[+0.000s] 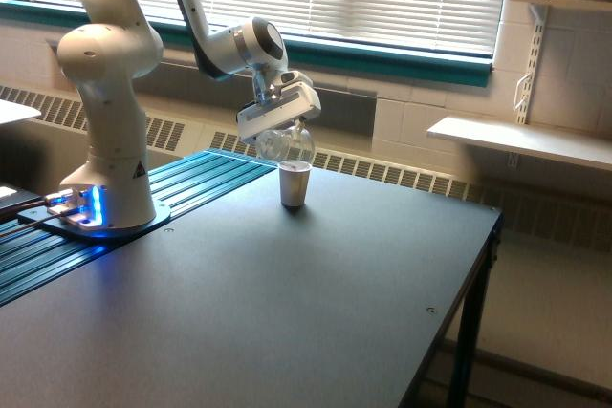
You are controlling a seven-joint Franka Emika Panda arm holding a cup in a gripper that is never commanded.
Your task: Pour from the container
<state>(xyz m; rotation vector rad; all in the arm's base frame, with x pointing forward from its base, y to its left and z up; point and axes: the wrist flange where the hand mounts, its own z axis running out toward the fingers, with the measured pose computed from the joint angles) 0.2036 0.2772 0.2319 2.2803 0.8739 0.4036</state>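
The container [284,143] is a small clear bulbous vessel held tilted in my gripper [281,119], which is shut on it. It hangs just above and slightly to the exterior view's left of a white paper cup [294,184] standing upright on the dark table [287,303]. The container's lower edge is close over the cup's rim. I can make out no pinkish bits inside the clear body now. The white arm reaches in from the exterior view's upper left.
The robot's white base [100,140] with blue lights stands at the exterior view's left on a ribbed teal strip [191,179]. The table's right edge [478,265] drops off to the floor. A wall shelf [521,140] and blinds lie behind.
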